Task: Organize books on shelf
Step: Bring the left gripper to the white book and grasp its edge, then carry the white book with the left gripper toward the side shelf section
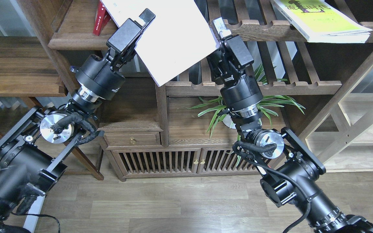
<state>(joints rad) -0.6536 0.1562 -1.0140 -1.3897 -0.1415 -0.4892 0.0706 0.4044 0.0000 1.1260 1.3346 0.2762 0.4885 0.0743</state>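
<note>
Shelf (76, 40) sits at our 11 o'clock, dark walnut board with a thick front lip; thin red volumes (99, 17) lean on it near the top edge.

Our left end effector (138, 24) points toward 1 o'clock and is clamped on the left edge of the white book (176, 42), one finger lying over the cover. The book is tilted in the air, its low corner at 6 o'clock hanging in front of the bookcase upright (161, 106), its top cut off by the frame.

Our right end effector (220, 29) points toward 12 o'clock at the book's right edge, just touching or just beside it. We cannot tell whether its jaws are closed or grip anything.

The yellow-green book (322, 21) lies flat at our 2 o'clock on the upper slatted rack (264, 30), one end overhanging the front rail. A green plant (264, 103) shows behind the right arm, under the lower rack.
</note>
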